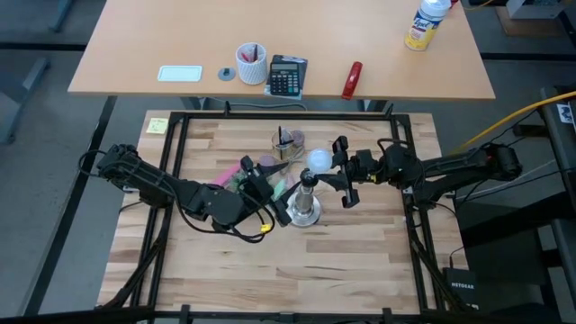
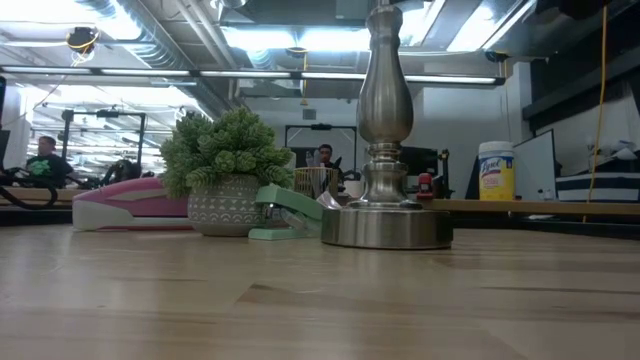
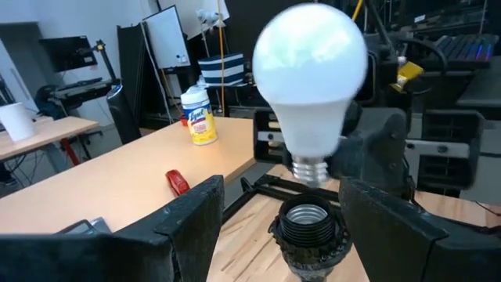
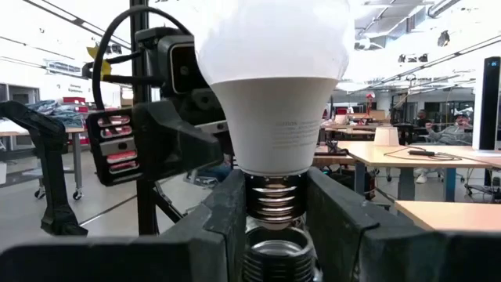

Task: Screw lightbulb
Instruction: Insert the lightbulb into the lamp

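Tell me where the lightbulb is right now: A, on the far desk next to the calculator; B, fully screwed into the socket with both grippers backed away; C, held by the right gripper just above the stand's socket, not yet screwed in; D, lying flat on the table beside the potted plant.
C: the right gripper clamps the lightbulb by its screw base directly over the open socket, the threads not yet inside it.

The high camera looks straight down on the whole desk (image 1: 360,261). The low camera sits at desk-top level, facing across to the room, close to the stand (image 2: 386,150). Each wrist camera looks past its own claw at the lightbulb (image 3: 311,70) over the socket (image 3: 308,223), from opposite sides, very close.
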Motion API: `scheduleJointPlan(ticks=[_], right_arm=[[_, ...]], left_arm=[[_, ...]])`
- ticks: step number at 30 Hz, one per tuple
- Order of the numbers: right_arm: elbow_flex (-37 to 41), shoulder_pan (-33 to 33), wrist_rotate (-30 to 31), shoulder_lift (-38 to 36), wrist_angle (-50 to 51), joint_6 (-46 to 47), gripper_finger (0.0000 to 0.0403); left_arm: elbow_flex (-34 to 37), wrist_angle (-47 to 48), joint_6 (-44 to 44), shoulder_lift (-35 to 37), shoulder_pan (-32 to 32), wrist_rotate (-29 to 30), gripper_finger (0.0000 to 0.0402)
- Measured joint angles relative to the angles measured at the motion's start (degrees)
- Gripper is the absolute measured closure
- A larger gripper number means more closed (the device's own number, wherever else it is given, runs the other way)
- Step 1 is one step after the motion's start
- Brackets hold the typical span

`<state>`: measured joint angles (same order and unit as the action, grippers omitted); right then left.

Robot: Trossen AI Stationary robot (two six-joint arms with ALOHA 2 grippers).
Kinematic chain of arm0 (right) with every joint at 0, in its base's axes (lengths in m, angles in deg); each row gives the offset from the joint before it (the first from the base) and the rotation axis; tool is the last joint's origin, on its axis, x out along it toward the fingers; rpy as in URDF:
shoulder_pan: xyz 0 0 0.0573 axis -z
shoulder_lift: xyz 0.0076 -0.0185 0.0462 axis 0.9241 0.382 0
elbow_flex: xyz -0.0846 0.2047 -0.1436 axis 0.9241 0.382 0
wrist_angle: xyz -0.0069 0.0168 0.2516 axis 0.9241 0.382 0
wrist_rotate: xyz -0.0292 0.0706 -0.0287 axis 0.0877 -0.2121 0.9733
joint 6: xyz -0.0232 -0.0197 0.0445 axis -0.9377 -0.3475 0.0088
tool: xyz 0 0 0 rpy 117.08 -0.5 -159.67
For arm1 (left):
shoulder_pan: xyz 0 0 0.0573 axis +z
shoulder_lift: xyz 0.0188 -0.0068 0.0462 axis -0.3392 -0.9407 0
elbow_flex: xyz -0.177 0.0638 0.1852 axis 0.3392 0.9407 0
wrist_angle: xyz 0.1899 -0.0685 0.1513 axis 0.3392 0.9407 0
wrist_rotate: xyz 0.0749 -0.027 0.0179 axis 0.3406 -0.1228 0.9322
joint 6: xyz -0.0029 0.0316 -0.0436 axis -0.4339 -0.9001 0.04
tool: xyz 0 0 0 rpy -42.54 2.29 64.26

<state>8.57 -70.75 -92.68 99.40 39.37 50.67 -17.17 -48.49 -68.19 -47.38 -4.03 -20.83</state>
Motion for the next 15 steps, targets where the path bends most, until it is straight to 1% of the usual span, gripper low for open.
scheduleJointPlan(ticks=[4, 13, 15], right_arm=[[0.0, -1.14, 2.63, 0.21, 0.23, -1.48, 0.0288], [0.0, -1.33, 3.16, 0.24, 0.02, -1.53, 0.0288], [-0.02, -1.35, 5.14, 0.24, -0.15, -1.33, 0.0288]], left_arm=[[0.0, 0.04, 0.0, 0.0, 0.02, 0.0, 0.0157], [0.0, 0.02, -0.39, 0.0, 0.02, 0.0, 0.0157], [0.0, 0.02, -0.39, 0.0, 0.02, 0.0, 0.0157]])
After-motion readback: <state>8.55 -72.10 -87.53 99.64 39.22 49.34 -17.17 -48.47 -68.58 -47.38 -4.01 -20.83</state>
